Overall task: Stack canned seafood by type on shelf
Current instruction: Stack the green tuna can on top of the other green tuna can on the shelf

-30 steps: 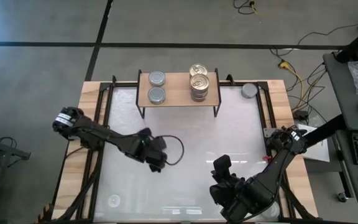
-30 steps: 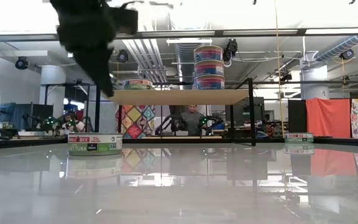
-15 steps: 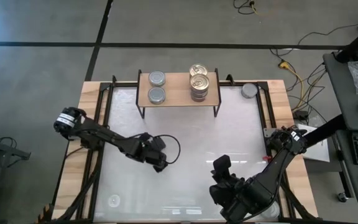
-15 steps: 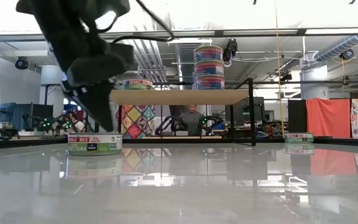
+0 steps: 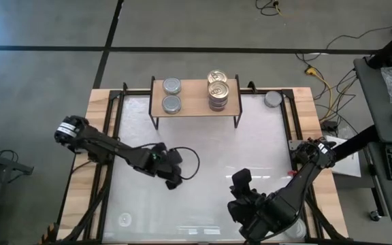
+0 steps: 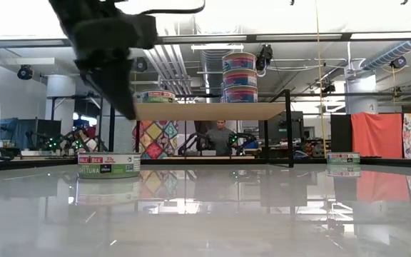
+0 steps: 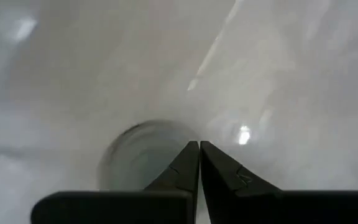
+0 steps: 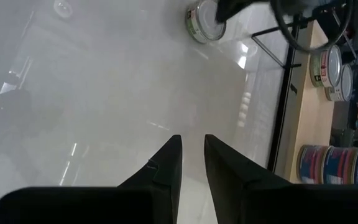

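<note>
A tin with a green and red label (image 6: 108, 165) stands on the white tabletop; in the high view my left gripper hides it. My left gripper (image 6: 129, 113) hangs shut a little above the tin, pointing steeply down, touching nothing; its wrist view shows the blurred tin (image 7: 135, 155) below the tips. The shelf (image 5: 196, 102) at the far edge carries two silver-lidded tins (image 5: 172, 86) (image 5: 172, 103) on its left and a stack of gold-lidded tins (image 5: 218, 88) on its right. My right gripper (image 8: 191, 149) waits at the near right, slightly open and empty.
One more silver-lidded tin (image 5: 272, 99) sits on the table at the far right corner, beside the shelf's legs. A black cable loop (image 5: 190, 163) hangs by my left gripper. Bare white tabletop (image 5: 250, 143) lies between the two arms. A person shows beyond the shelf (image 6: 222, 135).
My left gripper dipped down toward the tin on the table, then rose again to about its earlier height, staying shut. The tin has kept its place.
</note>
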`<state>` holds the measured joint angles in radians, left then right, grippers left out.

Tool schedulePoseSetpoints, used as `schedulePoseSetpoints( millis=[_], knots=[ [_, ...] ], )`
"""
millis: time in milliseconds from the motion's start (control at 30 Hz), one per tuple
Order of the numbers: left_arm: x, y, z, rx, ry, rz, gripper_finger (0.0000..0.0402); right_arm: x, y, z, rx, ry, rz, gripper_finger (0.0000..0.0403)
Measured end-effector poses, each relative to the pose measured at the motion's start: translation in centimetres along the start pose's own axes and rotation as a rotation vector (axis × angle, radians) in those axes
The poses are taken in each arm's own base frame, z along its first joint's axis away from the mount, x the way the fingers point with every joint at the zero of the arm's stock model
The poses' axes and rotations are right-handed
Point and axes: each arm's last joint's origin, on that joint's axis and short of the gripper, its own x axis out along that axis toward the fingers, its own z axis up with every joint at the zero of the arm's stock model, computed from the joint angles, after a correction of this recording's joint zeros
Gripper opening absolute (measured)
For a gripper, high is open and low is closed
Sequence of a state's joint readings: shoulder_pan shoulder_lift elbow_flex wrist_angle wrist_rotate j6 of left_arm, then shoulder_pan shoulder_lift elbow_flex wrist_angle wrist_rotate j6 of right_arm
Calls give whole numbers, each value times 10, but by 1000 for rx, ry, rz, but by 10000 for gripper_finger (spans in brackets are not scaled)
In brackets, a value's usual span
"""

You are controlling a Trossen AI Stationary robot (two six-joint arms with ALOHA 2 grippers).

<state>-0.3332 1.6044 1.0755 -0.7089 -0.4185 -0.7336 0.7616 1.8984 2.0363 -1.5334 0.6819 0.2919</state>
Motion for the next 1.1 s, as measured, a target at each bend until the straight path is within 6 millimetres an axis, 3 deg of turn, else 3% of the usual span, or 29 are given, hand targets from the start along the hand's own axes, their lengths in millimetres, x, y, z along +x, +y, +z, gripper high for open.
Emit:
schedulePoseSetpoints(
  millis=[200,333,567,733,1100],
  knots=[
    [-24,31,-19,-116,56,230,0,5,5,-3,-1,23,-7,68],
    [-28,44,-30,-254,83,278,0,12,10,-6,-23,50,-15,75],
    [-13,61,-57,-553,129,353,0,22,16,-13,-59,90,-28,85],
    [1,72,-74,-669,289,375,0,23,16,-13,-76,93,-28,89],
    [17,76,-65,-773,294,270,0,15,11,-10,-53,65,-19,69]
  ],
)
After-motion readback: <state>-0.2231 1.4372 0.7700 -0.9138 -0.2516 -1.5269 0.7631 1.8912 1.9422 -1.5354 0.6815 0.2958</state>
